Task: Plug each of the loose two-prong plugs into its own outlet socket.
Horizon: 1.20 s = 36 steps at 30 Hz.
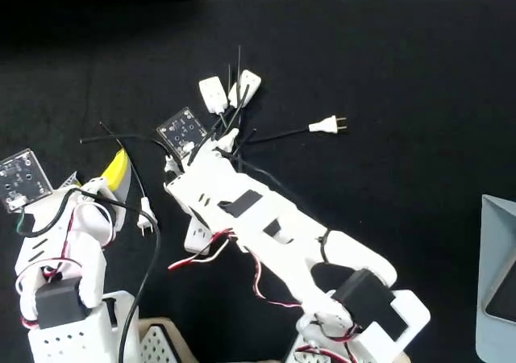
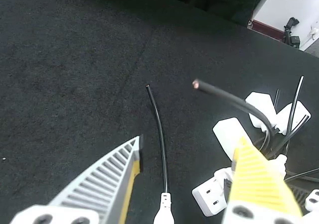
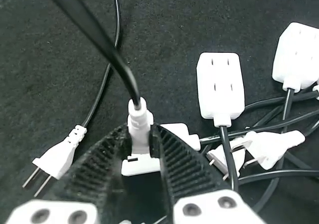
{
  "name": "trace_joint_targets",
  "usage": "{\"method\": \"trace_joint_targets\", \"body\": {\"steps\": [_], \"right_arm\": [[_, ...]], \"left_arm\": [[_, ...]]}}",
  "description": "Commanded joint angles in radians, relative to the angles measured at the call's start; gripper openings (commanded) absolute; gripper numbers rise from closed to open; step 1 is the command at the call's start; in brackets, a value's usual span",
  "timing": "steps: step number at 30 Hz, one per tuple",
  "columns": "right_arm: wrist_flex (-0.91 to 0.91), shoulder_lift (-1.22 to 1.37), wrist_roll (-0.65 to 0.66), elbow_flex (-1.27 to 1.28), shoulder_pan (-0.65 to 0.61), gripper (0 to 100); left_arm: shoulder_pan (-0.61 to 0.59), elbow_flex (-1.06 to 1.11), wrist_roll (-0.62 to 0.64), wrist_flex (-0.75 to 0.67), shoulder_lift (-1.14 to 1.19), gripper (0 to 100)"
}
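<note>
Pinching a white plug by the flat sides of its body, the right gripper holds it upright over a white outlet block on the black surface. The fingers hide whether the prongs are fully seated. The grip looks well chosen. The plug body is small, light, rigid moulded plastic and smooth enough to slip, so the flanks just behind the prongs give the best hold, never the cord. The black cord rising from it seems stiff and springy and could twist the plug off line. The outlet blocks look light and unanchored, so they may skid when pushed on. The thin prongs could bend if they meet the slots askew.

The left gripper is spread wide above a second plug, touching nothing. A loose plug lies flat near the right gripper with its prongs bare. Another plug lies beside the double outlet, whose four slots are empty. A further outlet looks unoccupied too. At the edge of the high view a grey tray holds something dark, too cut off to identify.
</note>
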Motion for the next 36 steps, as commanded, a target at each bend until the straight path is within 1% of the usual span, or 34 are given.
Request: {"method": "trace_joint_targets", "body": {"steps": [1,12,16,27,32,36], "right_arm": [[-0.018,-0.002,0.002,-0.001,-0.018,1.1],[-0.018,-0.002,-0.005,0.022,-0.023,1.1],[-0.018,-0.002,-0.002,0.033,-0.044,1.1],[-0.003,0.03,0.003,0.042,-0.037,1.1],[0.025,0.102,0.063,0.013,-0.028,1.1],[0.025,0.104,0.072,0.01,-0.003,1.1]], "left_arm": [[-0.01,-0.01,0.011,-0.006,-0.006,30],[-0.01,-0.01,0.011,-0.006,-0.006,30],[-0.01,-0.01,0.011,-0.006,-0.006,30],[-0.012,-0.01,0.011,-0.006,-0.006,30],[-0.012,-0.01,0.011,-0.006,-0.006,30],[-0.045,-0.01,0.011,-0.006,-0.006,30]]}}
